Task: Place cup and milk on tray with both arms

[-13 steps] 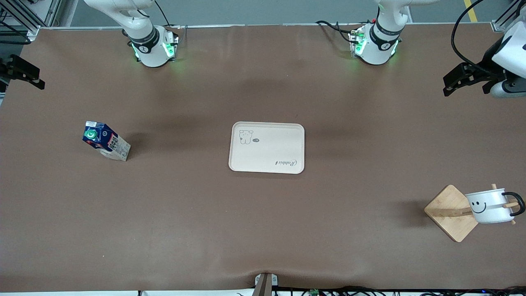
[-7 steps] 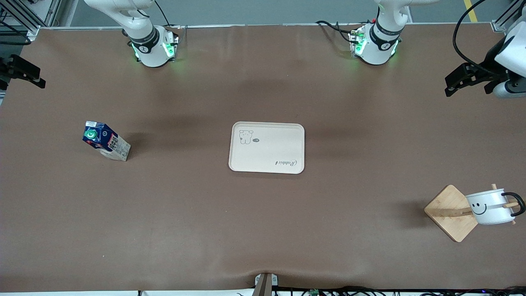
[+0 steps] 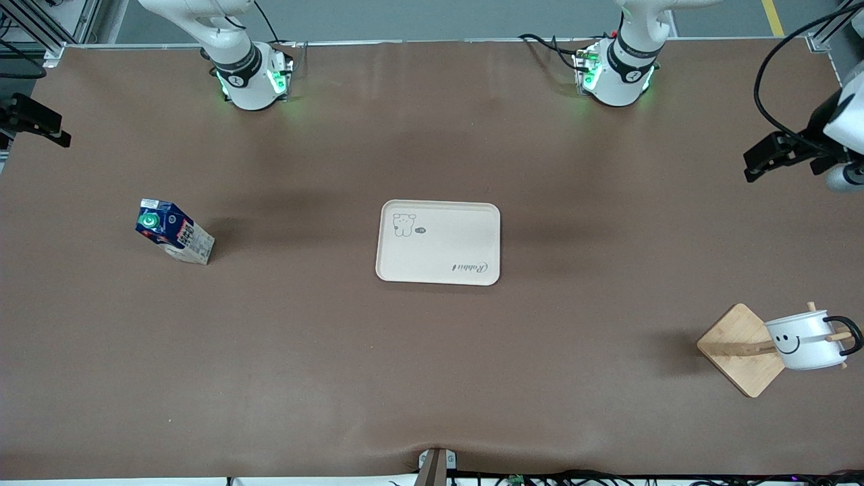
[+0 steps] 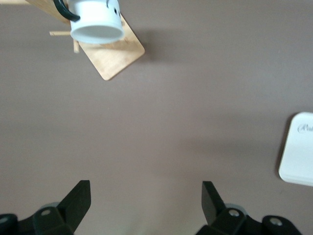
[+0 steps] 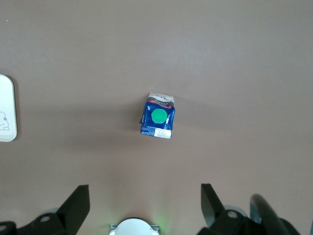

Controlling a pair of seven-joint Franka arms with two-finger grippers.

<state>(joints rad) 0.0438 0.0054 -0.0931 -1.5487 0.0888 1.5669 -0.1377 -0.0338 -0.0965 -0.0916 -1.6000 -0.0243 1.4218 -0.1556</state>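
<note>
The cup [image 3: 802, 339], a white mug with a smiley face and black handle, hangs tilted on a peg of a wooden stand [image 3: 739, 347] at the left arm's end of the table; it also shows in the left wrist view [image 4: 96, 20]. The milk [image 3: 173, 231] stands at the right arm's end, its green cap seen from above in the right wrist view [image 5: 157, 117]. The tray [image 3: 439, 241] lies empty mid-table. My left gripper [image 3: 759, 162] [image 4: 145, 193] is open, high over the table edge at the left arm's end. My right gripper [image 3: 54, 131] [image 5: 145, 196] is open, high over the table edge at the right arm's end.
The stand's diamond-shaped wooden base [image 4: 115, 55] lies under the cup. The green-lit arm bases [image 3: 251, 75] [image 3: 617, 71] stand along the table edge farthest from the front camera. A tray corner shows in each wrist view [image 4: 299, 152] [image 5: 6, 110].
My left gripper has drifted outward toward the left arm's end of the table. My right gripper has hardly moved. Cup, milk and tray have not moved.
</note>
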